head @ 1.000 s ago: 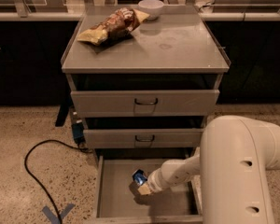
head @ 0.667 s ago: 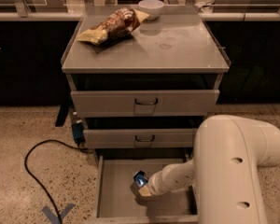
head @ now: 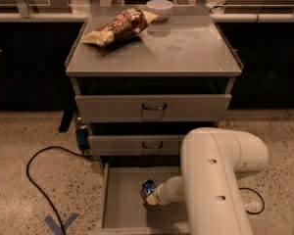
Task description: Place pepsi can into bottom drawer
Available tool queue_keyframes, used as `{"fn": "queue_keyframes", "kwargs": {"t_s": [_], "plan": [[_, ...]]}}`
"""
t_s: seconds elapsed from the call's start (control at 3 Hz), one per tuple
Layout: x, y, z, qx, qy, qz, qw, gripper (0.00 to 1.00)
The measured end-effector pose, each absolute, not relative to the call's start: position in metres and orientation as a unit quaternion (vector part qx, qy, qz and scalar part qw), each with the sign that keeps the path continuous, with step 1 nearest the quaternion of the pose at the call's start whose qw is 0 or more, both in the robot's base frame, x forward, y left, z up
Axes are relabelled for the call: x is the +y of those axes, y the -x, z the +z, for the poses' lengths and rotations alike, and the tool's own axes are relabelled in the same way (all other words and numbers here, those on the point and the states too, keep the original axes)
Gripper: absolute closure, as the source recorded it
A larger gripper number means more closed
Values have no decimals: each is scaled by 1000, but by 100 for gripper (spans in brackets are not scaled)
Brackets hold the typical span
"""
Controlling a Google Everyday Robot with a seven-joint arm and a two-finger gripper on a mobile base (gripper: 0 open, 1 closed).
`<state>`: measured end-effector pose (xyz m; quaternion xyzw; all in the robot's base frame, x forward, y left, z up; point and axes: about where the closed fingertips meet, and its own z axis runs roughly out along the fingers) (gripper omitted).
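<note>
The bottom drawer (head: 122, 207) is pulled open below two shut grey drawers, showing its flat grey floor. The pepsi can (head: 148, 187), blue with a silver end, is inside the drawer near the middle, tilted. My gripper (head: 149, 196) reaches down into the drawer from the right and is at the can, which sits at its tip. My big white arm (head: 213, 180) covers the drawer's right part.
A brown-and-yellow chip bag (head: 118, 27) and a white bowl (head: 159, 7) lie on the cabinet top (head: 186, 48). A black cable (head: 36, 180) loops on the speckled floor at the left. A blue tape mark (head: 59, 224) is on the floor.
The arm has shifted to the left and lower over the drawer. The can has moved slightly with the gripper, staying inside the drawer.
</note>
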<state>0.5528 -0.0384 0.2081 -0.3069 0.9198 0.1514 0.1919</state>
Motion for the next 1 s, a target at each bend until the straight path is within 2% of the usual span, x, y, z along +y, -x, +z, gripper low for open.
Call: {"fn": "queue_keyframes", "kwargs": {"t_s": [0.33,1.0], "plan": [[-34,-570,170,929,289,148,180,100],[-42,-588,122,945,218,190,150,100]]}}
